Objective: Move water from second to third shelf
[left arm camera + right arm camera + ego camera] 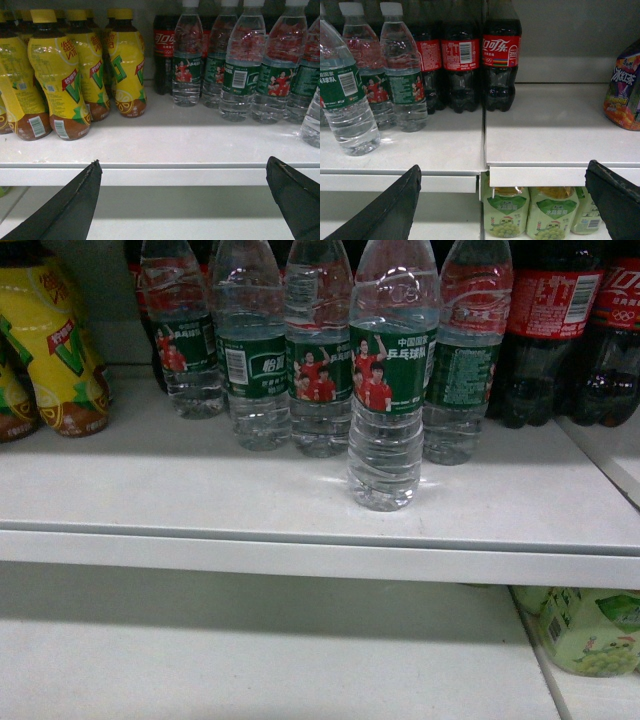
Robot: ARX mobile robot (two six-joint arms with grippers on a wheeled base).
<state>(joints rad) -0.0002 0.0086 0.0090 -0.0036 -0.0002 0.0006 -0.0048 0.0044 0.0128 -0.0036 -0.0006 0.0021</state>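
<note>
Water (386,390) stands alone at the front of the white shelf (200,500), upright, a step ahead of the row of matching green-label bottles (255,350) behind it. To its left, yellow tea bottles (55,350); to its right, cola bottles (555,320) with red labels. Nothing touches the water, and no arm shows in the head view.

Over to the left wrist view: left gripper (185,200) sits below the shelf edge, fingers (75,200) spread wide at either side of the frame, nothing between them. Yellow bottles crowd the left of that shelf, water bottles line the right.

Right wrist view now: right gripper (505,200) is just as wide open, black fingers (395,205) framing the shelf lip, holding nothing. The front water bottle stands at far left, tilted in this view, with cola next along. A purple tea bottle (625,90) sits at the far right, and pale green grape drinks (530,212) show on the shelf below.
</note>
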